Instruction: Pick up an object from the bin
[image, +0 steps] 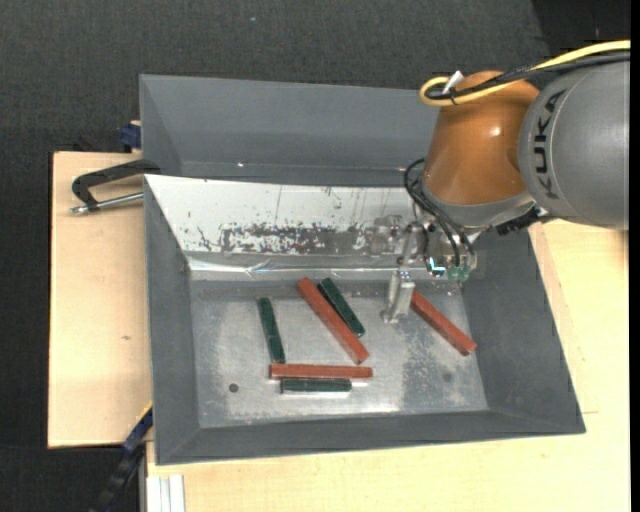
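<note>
My gripper (400, 310) hangs low at the right of the bin floor, just left of the upper end of a short red bar (443, 324) that lies slanted there. Whether it touches that bar I cannot tell. To its left, a long red bar (334, 321) and a dark green bar (342, 307) lie side by side on a slant.
A green bar (271, 331) lies nearly upright at the left of the floor. Near the front, a red bar (321, 371) lies flat with another green bar (316, 385) right below it. The arm's orange cover hangs over the bin's back right corner.
</note>
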